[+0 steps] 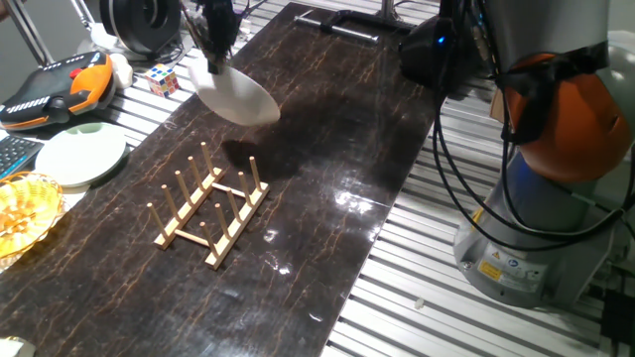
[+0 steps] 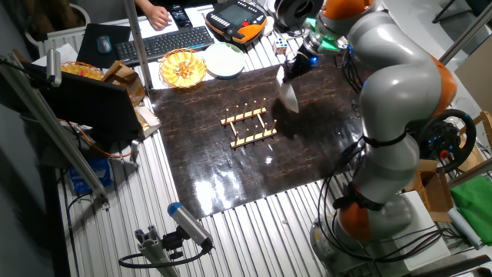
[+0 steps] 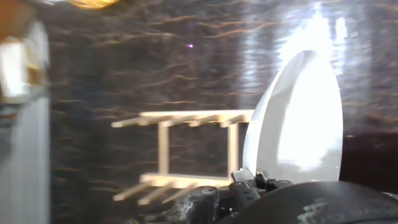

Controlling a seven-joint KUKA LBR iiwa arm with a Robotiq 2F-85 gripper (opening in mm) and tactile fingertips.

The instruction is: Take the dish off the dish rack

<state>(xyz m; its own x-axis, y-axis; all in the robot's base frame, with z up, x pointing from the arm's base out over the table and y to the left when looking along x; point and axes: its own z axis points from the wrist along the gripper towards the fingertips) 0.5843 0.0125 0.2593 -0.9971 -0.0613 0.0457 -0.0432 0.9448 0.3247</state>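
Observation:
The white bowl (image 1: 237, 95) hangs in the air, tilted, held by its rim in my gripper (image 1: 215, 58). It is up and beyond the far end of the light-wood dish rack (image 1: 210, 204), clear of the pegs. The rack stands empty on the dark table. In the other fixed view the bowl (image 2: 289, 97) is to the right of the rack (image 2: 249, 126), under my gripper (image 2: 297, 68). In the hand view the bowl (image 3: 297, 124) fills the right side, with the rack (image 3: 186, 149) below and behind it.
A flat pale green plate (image 1: 81, 154) and a yellow wicker basket (image 1: 22, 213) lie off the left edge of the dark mat. A Rubik's cube (image 1: 164, 79) and an orange pendant (image 1: 55, 87) sit at the back left. The robot base (image 1: 536, 198) stands at the right.

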